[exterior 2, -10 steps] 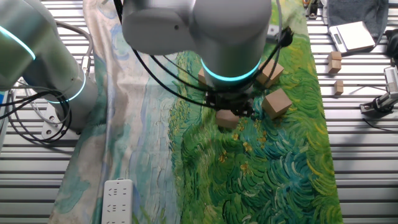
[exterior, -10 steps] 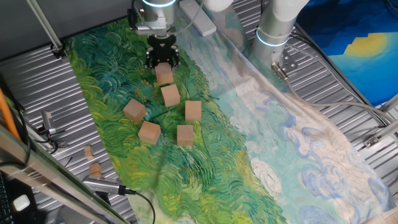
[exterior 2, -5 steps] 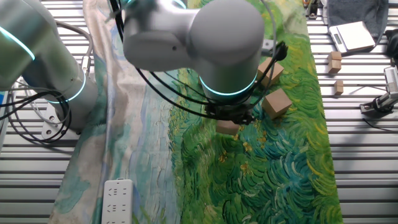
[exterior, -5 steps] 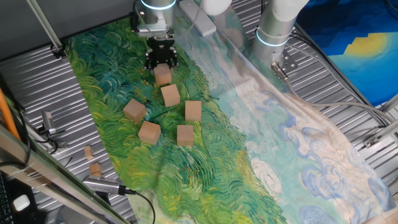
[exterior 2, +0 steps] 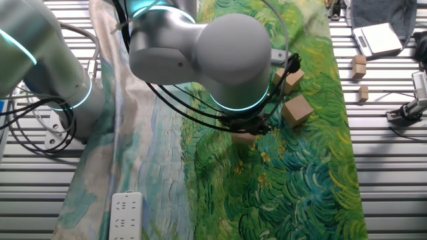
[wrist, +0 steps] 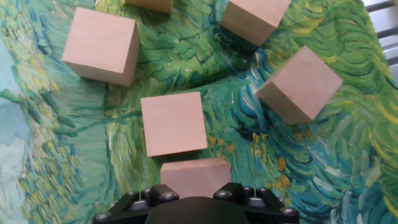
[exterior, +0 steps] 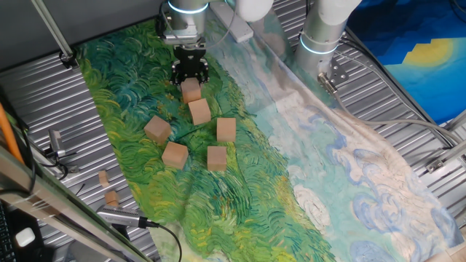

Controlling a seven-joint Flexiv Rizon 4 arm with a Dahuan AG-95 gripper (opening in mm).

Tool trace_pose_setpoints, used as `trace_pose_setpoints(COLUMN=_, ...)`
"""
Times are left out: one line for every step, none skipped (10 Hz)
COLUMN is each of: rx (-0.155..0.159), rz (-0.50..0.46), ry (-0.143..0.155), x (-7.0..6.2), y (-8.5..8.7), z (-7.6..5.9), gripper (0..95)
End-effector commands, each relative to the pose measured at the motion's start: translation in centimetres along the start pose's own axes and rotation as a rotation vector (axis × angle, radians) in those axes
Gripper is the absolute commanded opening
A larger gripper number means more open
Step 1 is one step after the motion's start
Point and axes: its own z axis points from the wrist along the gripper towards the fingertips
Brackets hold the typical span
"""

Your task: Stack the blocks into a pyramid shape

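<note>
Gripper point(exterior: 190, 73) stands directly over the farthest block point(exterior: 191, 90); its fingers grip it. We see that block's top at the lower edge of the hand view. Five other blocks point(exterior: 199, 111) lie loose on the painted cloth point(exterior: 247, 182), none stacked.

Grey arm point(exterior 2: 200, 53); cyan rings; blk claw point(exterior: 190, 70).

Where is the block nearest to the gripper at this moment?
In the hand view, the block is held between the gripper's fingers above the green cloth, beside another block.
</note>
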Motion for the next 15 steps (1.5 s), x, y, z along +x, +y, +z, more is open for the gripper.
trace_pose_setpoints(rx=0.003, rz=0.000, ry=-0.008, x=-0.34, y=0.08, z=0.10, gripper=0.0)
trace_pose_setpoints(rx=0.004, rz=0.000, ry=-0.009, x=-0.37, y=0.12, z=0.14, gripper=0.0)
trace_pose_setpoints(rx=0.008, rz=0.000, ry=-0.008, x=-0.40, y=0.19, z=0.20, gripper=0.0)
trace_pose_setpoints(rx=0.010, rz=-0.001, ry=-0.008, x=-0.45, y=0.20, z=0.25, gripper=0.0)
trace_pose_setpoints(rx=0.011, rz=-0.002, ry=-0.007, x=-0.50, y=0.21, z=0.30, gripper=0.0)
trace_pose_setpoints(rx=0.012, rz=-0.004, ry=-0.005, x=-0.52, y=0.22, z=0.32, gripper=0.0)
trace_pose_setpoints(rx=0.011, rz=-0.011, ry=-0.005, x=-0.48, y=0.22, z=0.27, gripper=0.0)
trace_pose_setpoints(rx=0.009, rz=-0.015, ry=-0.004, x=-0.44, y=0.21, z=0.19, gripper=0.0)
trace_pose_setpoints(rx=0.009, rz=-0.020, ry=0.002, x=-0.35, y=0.19, z=0.02, gripper=0.0)
trace_pose_setpoints(rx=0.008, rz=-0.018, ry=0.005, x=-0.10, y=0.18, z=-0.26, gripper=0.0)
trace_pose_setpoints(rx=0.000, rz=-0.009, ry=0.009, x=-0.04, y=0.17, z=-0.37, gripper=0.0)
trace_pose_setpoints(rx=-0.016, rz=0.007, ry=0.015, x=-0.04, y=0.17, z=-0.37, gripper=0.0)
trace_pose_setpoints(rx=-0.021, rz=0.012, ry=0.029, x=-0.04, y=0.17, z=-0.37, gripper=0.0)
trace_pose_setpoints(rx=-0.016, rz=0.010, ry=0.056, x=-0.04, y=0.17, z=-0.37, gripper=0.0)
trace_pose_setpoints(rx=-0.021, rz=0.013, ry=0.058, x=-0.04, y=0.17, z=-0.37, gripper=0.0)
